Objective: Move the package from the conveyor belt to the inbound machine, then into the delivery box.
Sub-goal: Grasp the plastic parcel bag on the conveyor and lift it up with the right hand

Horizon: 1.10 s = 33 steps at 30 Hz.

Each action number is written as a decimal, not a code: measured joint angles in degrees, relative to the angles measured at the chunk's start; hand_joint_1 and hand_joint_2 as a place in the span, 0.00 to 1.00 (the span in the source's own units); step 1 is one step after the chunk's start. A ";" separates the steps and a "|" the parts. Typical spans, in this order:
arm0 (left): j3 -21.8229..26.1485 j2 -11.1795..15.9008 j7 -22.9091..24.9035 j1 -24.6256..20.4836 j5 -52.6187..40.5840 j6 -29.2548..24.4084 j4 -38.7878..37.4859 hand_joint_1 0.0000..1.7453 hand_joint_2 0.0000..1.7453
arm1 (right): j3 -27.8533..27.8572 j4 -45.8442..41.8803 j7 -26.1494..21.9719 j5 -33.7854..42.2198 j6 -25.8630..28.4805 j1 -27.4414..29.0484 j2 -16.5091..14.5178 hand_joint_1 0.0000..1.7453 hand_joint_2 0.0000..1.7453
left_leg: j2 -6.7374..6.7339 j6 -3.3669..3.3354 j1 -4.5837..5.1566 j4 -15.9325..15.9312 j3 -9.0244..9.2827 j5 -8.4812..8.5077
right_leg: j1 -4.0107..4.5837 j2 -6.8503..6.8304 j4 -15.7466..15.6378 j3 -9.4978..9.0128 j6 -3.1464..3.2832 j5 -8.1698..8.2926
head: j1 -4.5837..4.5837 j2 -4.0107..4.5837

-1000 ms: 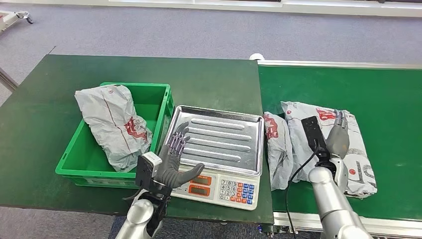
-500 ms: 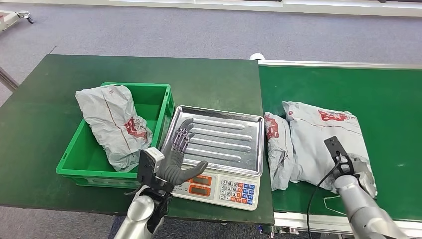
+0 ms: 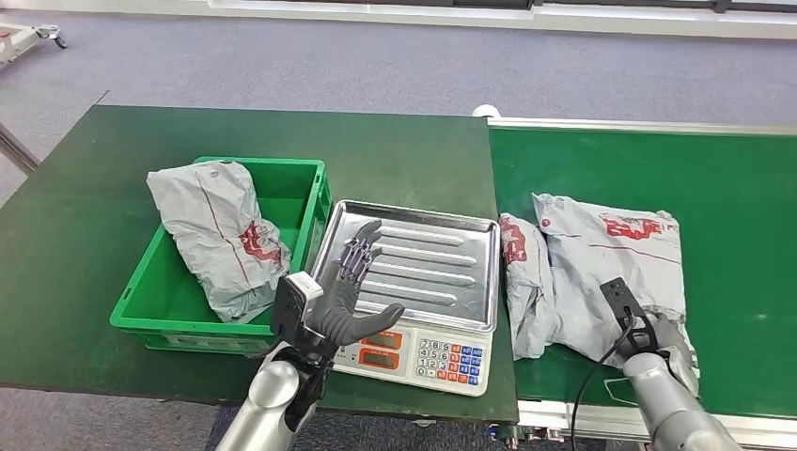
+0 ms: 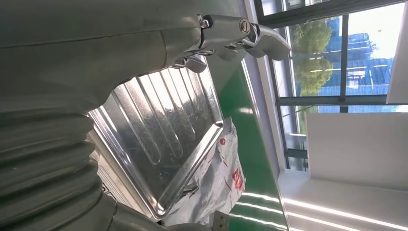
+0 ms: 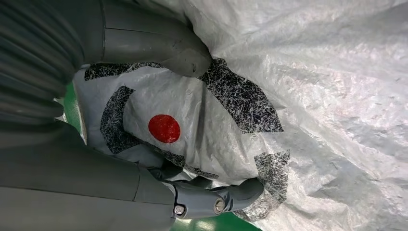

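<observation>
Dark green table (image 3: 113, 207) is filling the left half of the head view; green conveyor belt (image 3: 658, 169) is filling the right half.

Three grey plastic mailer packages counted. Two are lying on the belt at centre right: a large flat one (image 3: 601, 272) and a narrower folded one (image 3: 522, 282) touching its left side. The third (image 3: 216, 235) is leaning inside one green plastic crate (image 3: 291, 178) at left centre.

One steel-tray weighing scale with keypad (image 3: 423, 272) is sitting between crate and belt.

Left hand (image 3: 348, 296) is hovering at the tray's lower left edge, fingers spread, holding nothing.

Right hand (image 5: 159, 130) is gripping the large package's lower right corner, thumb and fingers pinching the plastic.
</observation>
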<state>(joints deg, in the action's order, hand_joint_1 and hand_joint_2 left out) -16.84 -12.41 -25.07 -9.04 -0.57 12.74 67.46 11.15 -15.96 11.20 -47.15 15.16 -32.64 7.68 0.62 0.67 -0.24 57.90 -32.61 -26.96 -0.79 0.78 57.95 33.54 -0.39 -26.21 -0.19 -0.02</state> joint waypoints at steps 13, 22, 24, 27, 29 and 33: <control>-0.08 0.15 -0.76 -0.23 0.51 -0.76 -0.81 0.00 1.00 | 2.82 0.00 -6.78 -1.19 9.23 0.62 -1.15 1.00 1.00 | -0.01 0.00 0.00 0.01 0.13 0.01 | 0.01 0.00 -0.01 -0.15 0.00 0.01 | 0.01 0.00; -0.08 0.25 -1.32 -0.09 0.54 -1.75 -0.80 0.00 1.00 | 7.79 0.00 -19.38 2.11 16.18 0.86 -1.85 1.00 1.00 | 0.01 0.00 0.00 0.00 -0.09 0.01 | -0.03 0.00 0.00 0.04 0.00 0.01 | 0.01 0.00; -0.08 0.26 -1.36 -0.07 0.54 -1.78 -0.80 0.00 1.00 | 8.52 -0.02 -21.24 2.88 16.70 0.85 -1.96 1.00 1.00 | 0.02 0.00 0.00 0.00 -0.11 0.01 | -0.05 -0.01 0.00 0.05 0.00 0.01 | 0.01 0.00; -0.07 0.26 -1.60 -0.02 0.51 -1.96 -0.80 0.00 1.00 | 10.31 -1.17 -30.98 6.25 18.18 0.73 -2.54 1.00 1.00 | 0.06 -0.01 0.00 0.00 -0.21 0.02 | -0.08 -0.06 0.02 0.10 -0.01 0.02 | 0.01 0.00; -0.06 0.26 -1.88 0.01 0.41 -2.24 -0.80 0.00 1.00 | 11.14 -3.58 -38.29 8.19 18.40 0.50 -3.42 1.00 1.00 | 0.05 -0.01 0.00 0.00 -0.24 0.02 | -0.08 -0.07 0.03 0.14 -0.01 0.03 | 0.01 0.00; -0.01 0.24 -2.33 0.35 -0.34 -2.55 -0.69 0.00 1.00 | 10.29 -14.00 -39.92 11.04 15.45 1.17 -6.34 1.00 1.00 | 0.05 0.00 0.00 0.00 -0.23 0.06 | -0.07 -0.07 0.04 0.18 -0.01 0.03 | 0.00 0.00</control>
<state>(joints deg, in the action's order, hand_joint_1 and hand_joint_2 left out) -16.84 -12.17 -27.40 -8.69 -0.91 10.19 66.77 21.44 -29.96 -28.73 -36.11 30.61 -31.47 1.35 0.67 0.67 -0.24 57.89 -32.84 -26.90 -0.85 0.71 57.99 33.72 -0.40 -26.19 -0.18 -0.02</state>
